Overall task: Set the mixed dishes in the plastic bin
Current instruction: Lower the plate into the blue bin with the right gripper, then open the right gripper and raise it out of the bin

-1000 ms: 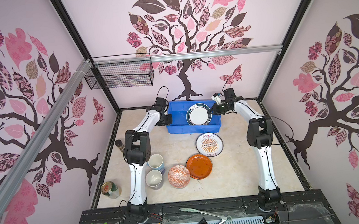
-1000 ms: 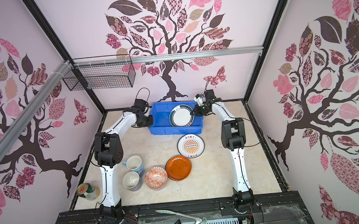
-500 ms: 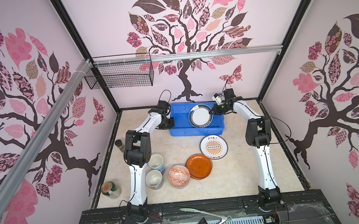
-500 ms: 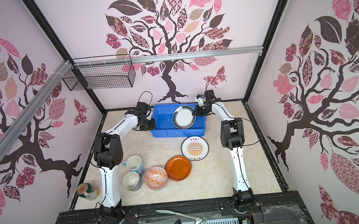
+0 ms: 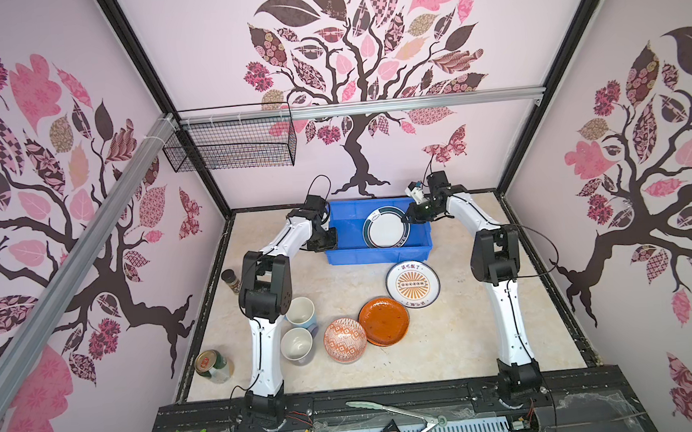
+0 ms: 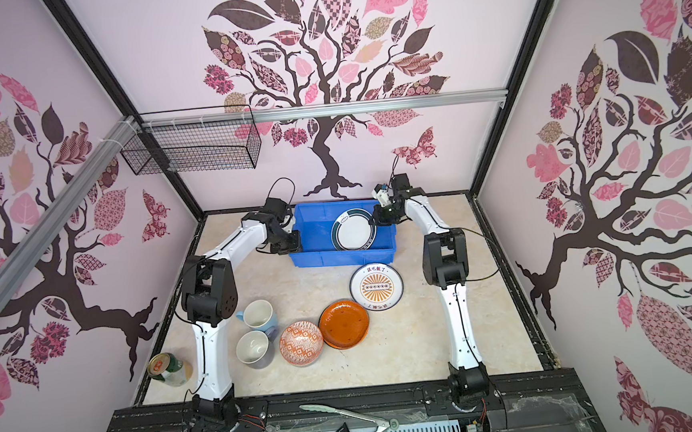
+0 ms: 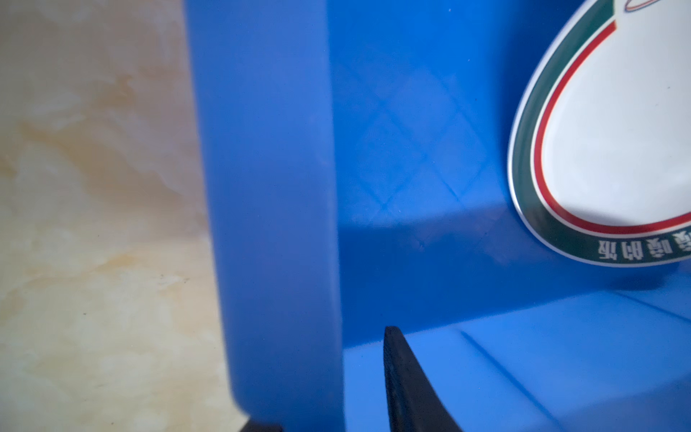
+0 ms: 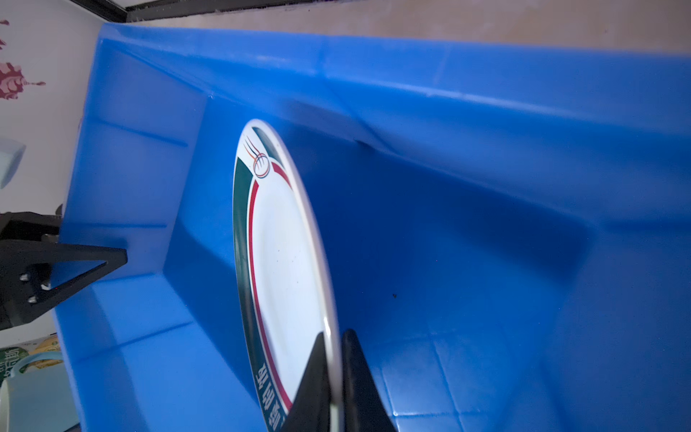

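Right wrist view: pinching rim of tilted plate (image 8: 284,262) in right gripper (image 8: 334,333) to lower into bin (image 8: 486,112); left gripper (image 5: 324,240) parted astride bin wall, probably steadying.

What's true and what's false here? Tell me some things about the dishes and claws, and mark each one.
1. The right claw pinches the green-rimmed plate. True.
2. The orange plate lies on the table. True.
3. The green-rimmed plate lies flat on the table. False: it tilts inside the bin.
4. Both mugs are in the bin. False: the mugs stand on the table.
5. The left claw holds a mug. False: the left claw is open at the bin's wall.
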Tool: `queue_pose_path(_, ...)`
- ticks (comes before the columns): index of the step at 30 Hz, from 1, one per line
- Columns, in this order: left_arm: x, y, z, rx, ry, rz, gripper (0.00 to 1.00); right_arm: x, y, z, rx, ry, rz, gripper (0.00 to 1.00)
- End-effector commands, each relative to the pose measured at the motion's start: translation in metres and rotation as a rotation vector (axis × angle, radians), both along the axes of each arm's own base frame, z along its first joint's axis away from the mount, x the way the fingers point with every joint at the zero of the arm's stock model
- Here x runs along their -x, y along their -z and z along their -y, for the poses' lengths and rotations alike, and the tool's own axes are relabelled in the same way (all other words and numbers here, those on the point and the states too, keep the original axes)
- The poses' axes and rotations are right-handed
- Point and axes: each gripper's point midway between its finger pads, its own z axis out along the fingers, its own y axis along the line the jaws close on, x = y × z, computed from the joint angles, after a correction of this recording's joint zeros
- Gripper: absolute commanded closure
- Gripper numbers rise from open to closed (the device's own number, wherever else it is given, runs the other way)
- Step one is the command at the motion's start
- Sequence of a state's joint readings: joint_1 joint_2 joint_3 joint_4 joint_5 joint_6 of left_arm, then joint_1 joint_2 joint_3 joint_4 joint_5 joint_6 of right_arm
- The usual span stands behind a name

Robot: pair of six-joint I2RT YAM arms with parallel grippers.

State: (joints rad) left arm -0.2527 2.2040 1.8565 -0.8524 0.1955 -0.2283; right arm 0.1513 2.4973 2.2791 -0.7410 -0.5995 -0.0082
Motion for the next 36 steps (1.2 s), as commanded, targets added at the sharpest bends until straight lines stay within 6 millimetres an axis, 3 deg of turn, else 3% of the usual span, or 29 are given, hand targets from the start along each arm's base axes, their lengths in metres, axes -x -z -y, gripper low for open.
queue_pose_path(1, -0.004, -0.007, 0.011, 0.047, 0.017, 0.006, 0.67, 0.022, 0.034, -0.028, 0.01, -0.066, -0.098, 0.91)
queue_pose_path(11, -0.001, -0.013, 0.017, 0.083, 0.026, 0.009, 0.68, 0.025, 0.034, -0.047, 0.018, -0.103, -0.079, 0.91)
queue_pose_path(20, 0.001, -0.013, 0.031, 0.122, 0.049, 0.005, 0.68, 0.037, 0.053, -0.065, 0.035, -0.142, -0.109, 0.9)
queue_pose_path(25, 0.002, -0.014, 0.031, 0.121, 0.052, 0.004, 0.68, 0.031, 0.067, -0.068, 0.039, -0.131, -0.119, 0.86)
queue_pose_path(31, 0.002, -0.014, 0.029, 0.108, 0.052, 0.005, 0.67, 0.027, 0.071, -0.067, 0.054, -0.136, -0.105, 0.68)
queue_pose_path(34, 0.003, -0.016, 0.027, 0.097, 0.057, 0.009, 0.61, 0.029, 0.06, -0.067, 0.065, -0.157, -0.08, 0.53)
queue_pose_path(36, 0.003, -0.016, 0.025, 0.085, 0.057, 0.012, 0.57, 0.026, 0.048, -0.064, 0.082, -0.166, -0.039, 0.37)
